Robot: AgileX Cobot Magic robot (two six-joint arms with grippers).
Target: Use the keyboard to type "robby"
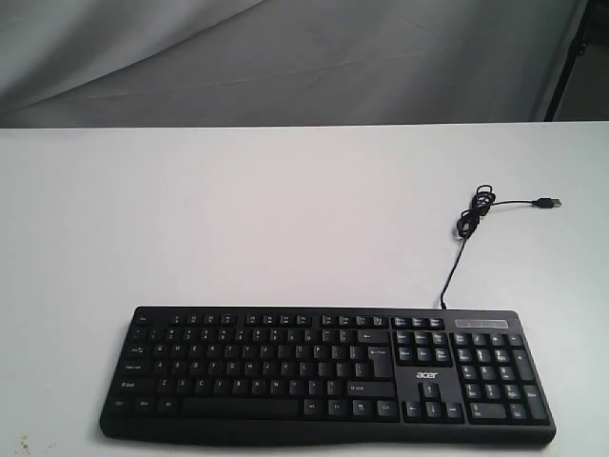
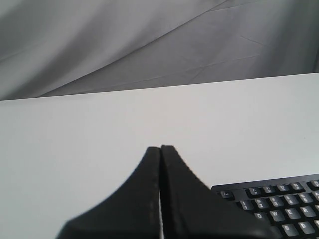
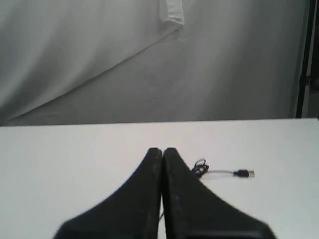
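Note:
The black keyboard (image 1: 328,373) with white legends and an acer logo lies flat near the front edge of the white table (image 1: 238,219). Its thin cable (image 1: 468,225) coils behind the number pad and ends in a USB plug (image 1: 548,203). Neither arm shows in the exterior view. In the left wrist view my left gripper (image 2: 160,148) is shut and holds nothing, with the keyboard's upper-left corner (image 2: 279,199) beside it. My right gripper (image 3: 162,150) is shut too, empty, with the cable coil (image 3: 199,167) and plug (image 3: 244,173) just past its tips.
A grey cloth backdrop (image 1: 285,57) hangs behind the table's far edge. A dark stand (image 1: 576,57) stands at the far right. Bare white tabletop surrounds the keyboard on the left and behind.

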